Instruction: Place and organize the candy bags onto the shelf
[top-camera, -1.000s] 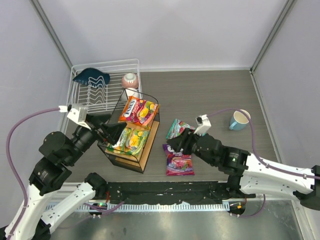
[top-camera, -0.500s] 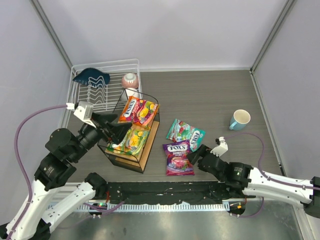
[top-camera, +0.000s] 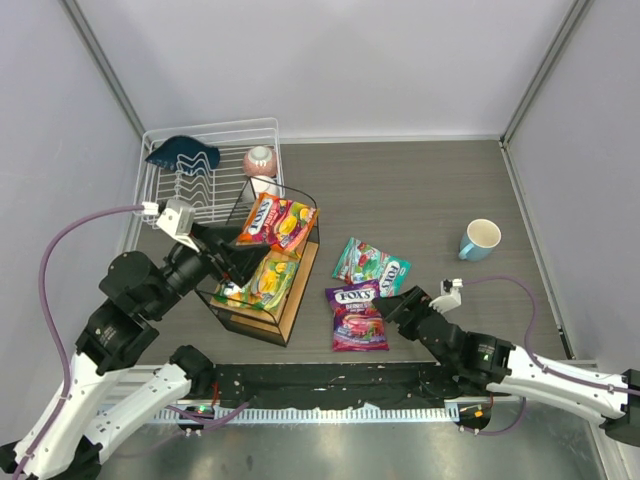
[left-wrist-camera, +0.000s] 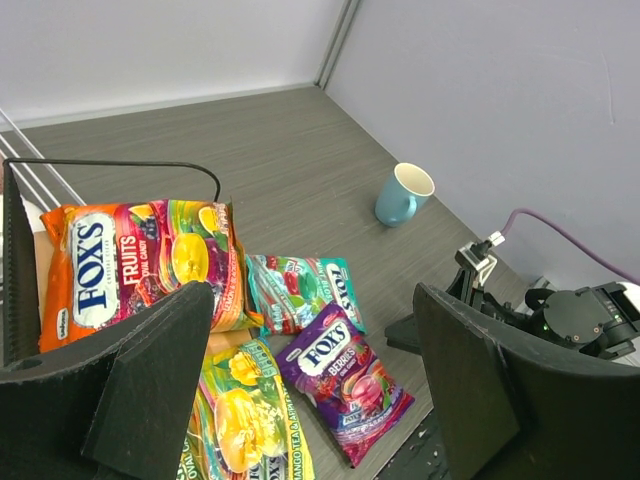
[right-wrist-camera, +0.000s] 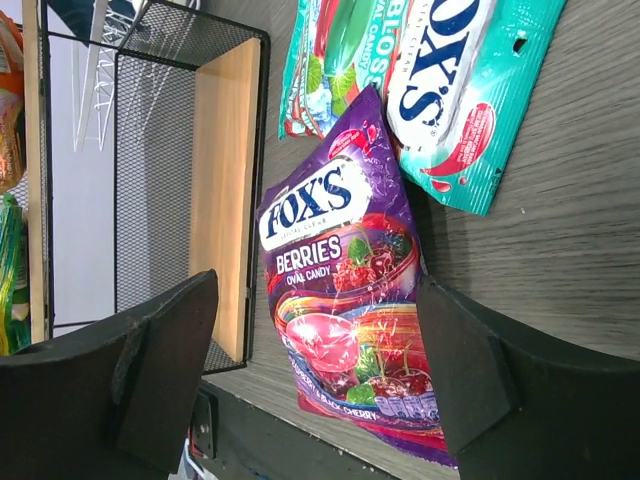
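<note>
1. As the top view counts them, there are at least five bags of candy: the orange-red bag (top-camera: 278, 222) on the upper board of the shelf (top-camera: 300, 295), two yellow-green bags (top-camera: 262, 280) on its lower board, and the purple bag (top-camera: 357, 318) and the teal bag (top-camera: 370, 264) touching on the table
2. One mug (top-camera: 480, 240) stands well apart at the right, with open table between
3. Both claws are released and empty: the left gripper (left-wrist-camera: 315, 310) at the shelf, the right gripper (right-wrist-camera: 315, 300) just beside the purple bag
4. The mug shows in the top and left wrist views only

At least five candy bags (top-camera: 277, 222) (top-camera: 262, 280) (top-camera: 357, 318) (top-camera: 372, 264), one shelf (top-camera: 300, 290) — one mug (top-camera: 479, 240)
</note>
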